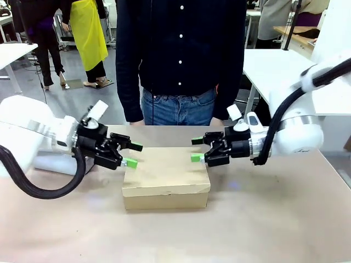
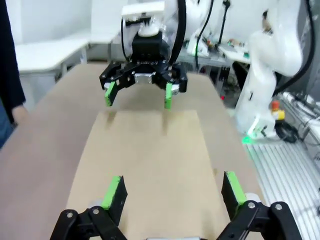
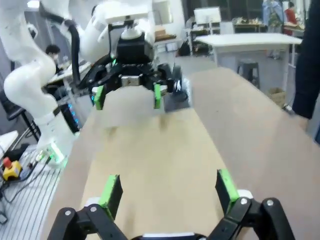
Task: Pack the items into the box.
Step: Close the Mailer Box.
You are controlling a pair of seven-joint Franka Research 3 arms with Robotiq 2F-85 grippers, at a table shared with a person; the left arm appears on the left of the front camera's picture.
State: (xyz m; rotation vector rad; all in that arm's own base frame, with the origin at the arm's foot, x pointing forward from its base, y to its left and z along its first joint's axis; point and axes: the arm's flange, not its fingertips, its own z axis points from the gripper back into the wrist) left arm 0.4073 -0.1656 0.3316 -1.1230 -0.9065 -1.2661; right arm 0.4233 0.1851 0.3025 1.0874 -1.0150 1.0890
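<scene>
The brown cardboard box (image 1: 164, 176) sits at the table's middle with its lid flap down flat. My left gripper (image 1: 133, 154) hovers open at the box's left end, just above the lid's edge, nothing between its fingers. At the box's right end my right gripper (image 1: 197, 149) is open too and faces the left one. In the left wrist view my left gripper (image 2: 173, 189) spans the lid (image 2: 145, 150), with the right gripper (image 2: 138, 95) at the far end. The right wrist view mirrors this: right gripper (image 3: 167, 187), lid (image 3: 150, 150), left gripper (image 3: 126, 96).
A person (image 1: 178, 55) in a dark shirt and jeans stands at the table's far edge right behind the box. A light-grey pouch (image 1: 55, 163) lies on the table under my left arm. Bare tabletop (image 1: 263, 219) lies in front of the box and to its right.
</scene>
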